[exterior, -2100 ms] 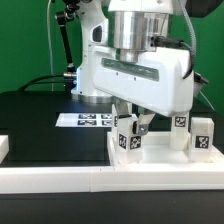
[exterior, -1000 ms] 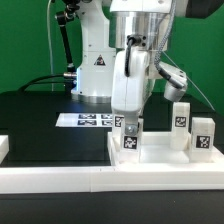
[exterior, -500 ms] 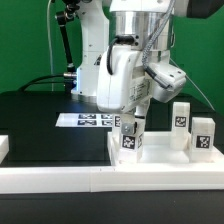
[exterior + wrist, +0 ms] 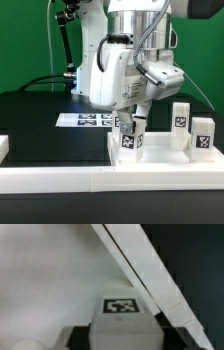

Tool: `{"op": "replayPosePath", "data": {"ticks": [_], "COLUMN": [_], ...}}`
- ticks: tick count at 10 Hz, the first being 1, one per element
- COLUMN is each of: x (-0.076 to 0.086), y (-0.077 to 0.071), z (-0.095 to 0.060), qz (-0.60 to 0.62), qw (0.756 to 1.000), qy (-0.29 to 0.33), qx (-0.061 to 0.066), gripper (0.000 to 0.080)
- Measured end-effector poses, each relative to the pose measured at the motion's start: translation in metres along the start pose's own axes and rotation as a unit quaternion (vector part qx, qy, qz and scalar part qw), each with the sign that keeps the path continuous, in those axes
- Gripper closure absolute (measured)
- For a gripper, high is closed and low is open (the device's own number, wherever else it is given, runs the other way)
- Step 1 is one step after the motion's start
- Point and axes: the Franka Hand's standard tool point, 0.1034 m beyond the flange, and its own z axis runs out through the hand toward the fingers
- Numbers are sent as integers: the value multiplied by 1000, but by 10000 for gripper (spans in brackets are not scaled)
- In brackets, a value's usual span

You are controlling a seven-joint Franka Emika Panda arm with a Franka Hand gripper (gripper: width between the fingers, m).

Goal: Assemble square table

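The gripper has its jaws narrowed around a small white tagged block leg, standing on the white plastic square tray-like top near the exterior view's right. Keep the leg upright and turn evenly while screwing in.

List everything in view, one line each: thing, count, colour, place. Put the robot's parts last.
Square table top: one, white, on the black surface at the exterior view's right.
Table legs: four visible, white with tags; one upright on the top between the gripper's fingers, one upright just behind it, two upright at the exterior view's right.
Marker board: one, white, flat on the black surface.
Rail: white, along the near edge.
Backdrop: green, behind.
Gripper: one, closed on the leg.
Arm: one, white.
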Motion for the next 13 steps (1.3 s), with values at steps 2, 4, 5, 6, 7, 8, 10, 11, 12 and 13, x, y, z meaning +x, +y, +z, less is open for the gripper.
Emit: {"op": "replayPosePath", "data": {"ticks": [2,4,5,6,7,8,10,11,12,13], "x": [0,0,0,0,0,-1,0,0,0,0], "y": [0,0,0,2,5,5,4,4,4,4], "z": [0,0,1,1,1,0,1,1,1,1], "qz": [4,-3,-16,-34,-48,-71,-146,-172,-214,-247], "qw": [1000,1000,1000,999,999,997,989,985,977,969], "qy": [-4,-5,-5,-3,-1,-2,-3,-4,-4,-5], "qx": [2,2,2,-2,-16,-20,-19,-19,-19,-19], "gripper": [509,448,448,258,184,184,151,151,150,150]}}
